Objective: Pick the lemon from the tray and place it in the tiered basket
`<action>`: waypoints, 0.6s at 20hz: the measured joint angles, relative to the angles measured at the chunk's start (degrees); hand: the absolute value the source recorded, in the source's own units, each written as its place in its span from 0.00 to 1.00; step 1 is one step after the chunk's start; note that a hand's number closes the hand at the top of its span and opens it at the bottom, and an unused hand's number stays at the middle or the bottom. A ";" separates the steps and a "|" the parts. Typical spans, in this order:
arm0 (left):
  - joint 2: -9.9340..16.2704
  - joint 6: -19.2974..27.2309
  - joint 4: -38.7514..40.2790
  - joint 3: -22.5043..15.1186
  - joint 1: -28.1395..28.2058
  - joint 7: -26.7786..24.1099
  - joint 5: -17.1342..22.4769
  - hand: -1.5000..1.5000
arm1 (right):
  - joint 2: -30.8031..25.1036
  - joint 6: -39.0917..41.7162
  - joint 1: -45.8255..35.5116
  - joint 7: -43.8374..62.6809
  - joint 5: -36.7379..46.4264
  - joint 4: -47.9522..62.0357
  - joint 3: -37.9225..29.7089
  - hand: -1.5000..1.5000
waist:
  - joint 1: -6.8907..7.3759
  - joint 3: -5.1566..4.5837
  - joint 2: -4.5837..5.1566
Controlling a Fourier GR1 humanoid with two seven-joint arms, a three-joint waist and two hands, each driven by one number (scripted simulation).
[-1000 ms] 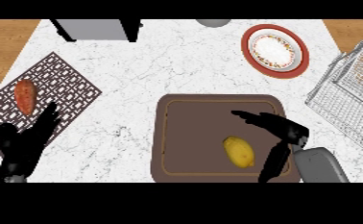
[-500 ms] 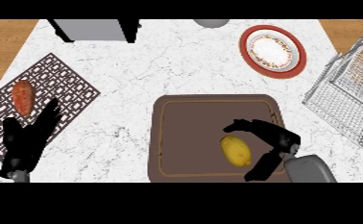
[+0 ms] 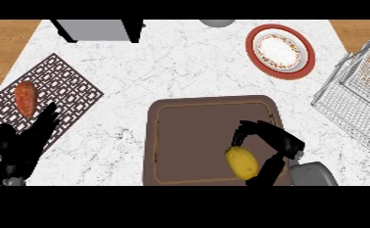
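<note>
As before open, right hand (image 3: 274,146) now curling round lemon (image 3: 242,163)

Counter (image 3: 166,70): white marbled top, with wood showing at both upper corners.
Tray (image 3: 195,124): brown, rounded corners, lying flat at lower centre.
Mat (image 3: 65,87): dark patterned lattice, set at an angle at left.
Plate (image 3: 280,51): red-rimmed, upper right.
Tiered basket (image 3: 350,97): wire, at right edge.
Grey box (image 3: 98,29): at top edge, partly cut off.
</note>
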 measured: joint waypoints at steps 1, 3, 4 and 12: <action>-0.30 0.20 -0.10 -0.04 0.19 -0.09 -0.38 0.50 | 0.16 0.35 0.22 0.91 -0.59 -1.09 -0.55 1.00 | 0.04 0.13 0.11; -0.48 0.12 -0.37 -0.30 0.21 -0.04 -0.52 0.50 | 2.46 -4.69 -2.12 6.06 1.96 -0.45 -1.92 1.00 | 0.31 0.12 0.19; -0.31 -0.01 -0.48 -0.39 0.11 -0.02 -0.62 0.50 | 3.71 -7.96 -3.45 9.39 3.83 -0.02 -2.66 1.00 | 0.59 0.18 0.31; -0.32 -0.21 -0.69 -1.22 -0.89 0.44 -1.12 0.50 | 6.35 -29.70 -15.49 38.25 24.09 1.48 -7.14 1.00 | 2.29 0.03 0.68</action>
